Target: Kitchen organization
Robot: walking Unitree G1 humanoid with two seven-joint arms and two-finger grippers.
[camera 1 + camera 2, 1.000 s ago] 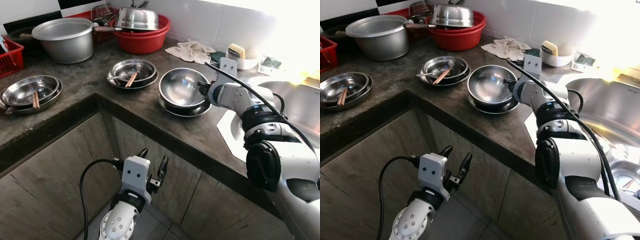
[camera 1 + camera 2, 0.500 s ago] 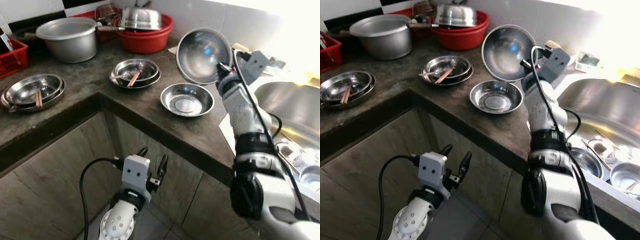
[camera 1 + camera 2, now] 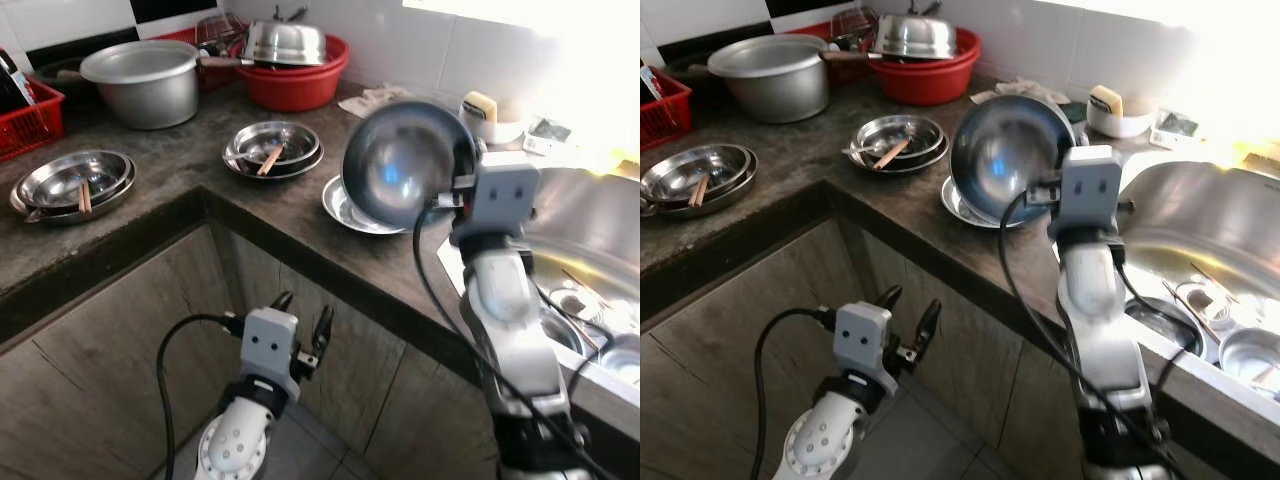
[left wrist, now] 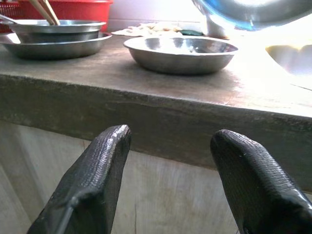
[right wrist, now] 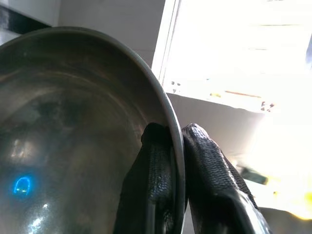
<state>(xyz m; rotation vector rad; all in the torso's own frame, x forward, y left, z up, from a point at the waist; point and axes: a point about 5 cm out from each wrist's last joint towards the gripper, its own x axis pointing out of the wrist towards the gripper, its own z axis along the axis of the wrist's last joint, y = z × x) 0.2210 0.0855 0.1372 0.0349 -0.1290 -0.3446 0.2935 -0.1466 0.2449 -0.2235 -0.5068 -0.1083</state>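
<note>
Right wrist view has the right gripper (image 5: 176,161) pinching the steel bowl (image 3: 405,165) by its rim. The sink (image 3: 590,215) lies on this arm's outer side, below the tilted bowl. Left gripper (image 3: 300,330) hangs spread and empty under the counter.

Sponge (image 3: 479,104) in white dish; rag (image 3: 378,97) by wall.

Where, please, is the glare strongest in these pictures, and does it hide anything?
In both eye views the upper right corner above the steel sink burns out to white. In the right wrist view, window light washes out what lies behind the round steel bowl pinched by the right pincer. In the left wrist view, the counter's far right end is overexposed.
</note>
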